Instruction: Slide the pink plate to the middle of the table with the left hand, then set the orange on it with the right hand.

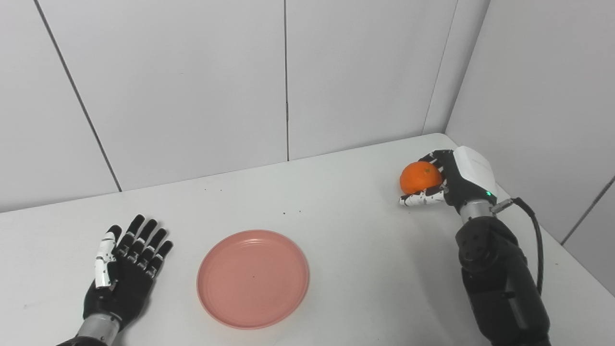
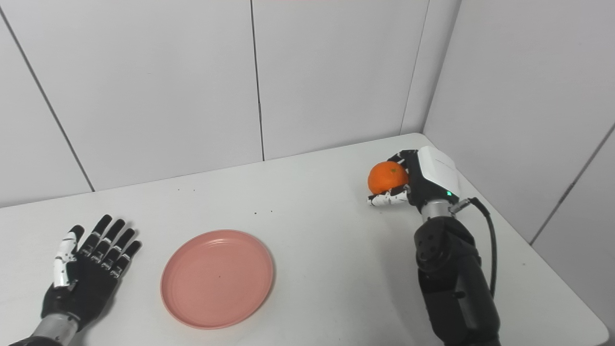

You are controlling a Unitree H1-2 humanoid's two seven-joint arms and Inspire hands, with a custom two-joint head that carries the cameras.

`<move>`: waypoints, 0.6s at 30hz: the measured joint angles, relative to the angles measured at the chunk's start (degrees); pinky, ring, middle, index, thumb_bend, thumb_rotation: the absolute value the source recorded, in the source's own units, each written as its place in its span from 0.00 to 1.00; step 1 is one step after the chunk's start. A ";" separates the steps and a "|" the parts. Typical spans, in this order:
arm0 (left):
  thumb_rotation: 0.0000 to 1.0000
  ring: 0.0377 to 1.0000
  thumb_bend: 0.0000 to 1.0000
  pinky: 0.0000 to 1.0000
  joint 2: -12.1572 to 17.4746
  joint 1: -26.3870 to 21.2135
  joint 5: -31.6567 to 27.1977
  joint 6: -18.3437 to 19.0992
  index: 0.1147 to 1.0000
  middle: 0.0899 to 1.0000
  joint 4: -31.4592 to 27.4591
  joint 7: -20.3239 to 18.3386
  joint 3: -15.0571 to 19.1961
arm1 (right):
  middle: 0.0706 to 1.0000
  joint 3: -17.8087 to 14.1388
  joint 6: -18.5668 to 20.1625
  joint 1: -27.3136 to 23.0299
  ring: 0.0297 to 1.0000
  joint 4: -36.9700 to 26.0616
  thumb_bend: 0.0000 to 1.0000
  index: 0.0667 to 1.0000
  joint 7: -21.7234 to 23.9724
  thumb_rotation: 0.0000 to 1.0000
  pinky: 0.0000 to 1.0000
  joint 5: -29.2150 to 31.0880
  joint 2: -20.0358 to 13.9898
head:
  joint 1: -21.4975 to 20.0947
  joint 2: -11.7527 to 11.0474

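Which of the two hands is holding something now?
The right hand, closed around the orange. The left hand lies open, beside the pink plate.

There is one pink plate (image 1: 252, 278) and one orange (image 1: 420, 177). Two hands are in view: one left hand (image 1: 126, 269), one right hand (image 1: 451, 180).

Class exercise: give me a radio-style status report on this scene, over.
Left robot hand open, flat on table beside pink plate. Right robot hand shut on orange, far right. Plate empty, path clear.
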 measured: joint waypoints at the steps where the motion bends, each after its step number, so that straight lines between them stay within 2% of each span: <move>1: 1.00 0.99 0.30 1.00 -0.09 0.00 0.27 0.00 0.98 0.98 0.01 -0.26 0.03 | 0.44 0.20 0.02 -0.08 0.39 -0.84 0.52 0.45 0.25 0.13 0.33 -0.28 0.24 | 0.00 0.00; 6: 1.00 0.99 0.30 1.00 -0.98 0.15 1.54 -0.01 0.99 0.99 0.10 -1.66 0.44 | 0.43 2.93 0.05 -1.75 0.39 -5.26 0.52 0.45 0.85 0.13 0.34 -0.02 1.25 | 2.55 -0.26; 11: 1.00 0.98 0.30 1.00 -2.12 0.15 1.95 -0.08 0.98 0.98 0.57 -2.83 0.95 | 0.43 6.92 0.04 -3.60 0.39 -6.72 0.52 0.45 0.74 0.14 0.34 1.17 1.70 | 4.75 -0.53; 13: 1.00 0.98 0.30 1.00 -2.44 0.15 2.90 -0.34 0.98 0.98 0.58 -3.05 0.95 | 0.43 8.84 0.05 -3.78 0.40 -6.84 0.52 0.45 0.75 0.14 0.35 1.15 2.84 | 7.81 -0.18; 17: 1.00 0.98 0.31 1.00 -3.52 0.35 4.25 -1.24 0.98 0.99 0.59 -3.60 0.76 | 0.44 12.70 0.05 -4.61 0.41 -7.04 0.52 0.45 1.92 0.14 0.36 0.52 5.29 | 8.88 0.18; 18: 1.00 0.98 0.31 1.00 -3.76 0.39 4.43 -1.28 0.98 0.98 0.57 -3.73 0.60 | 0.44 13.40 0.04 -4.97 0.40 -7.09 0.52 0.45 2.29 0.13 0.34 0.47 5.70 | 11.05 1.05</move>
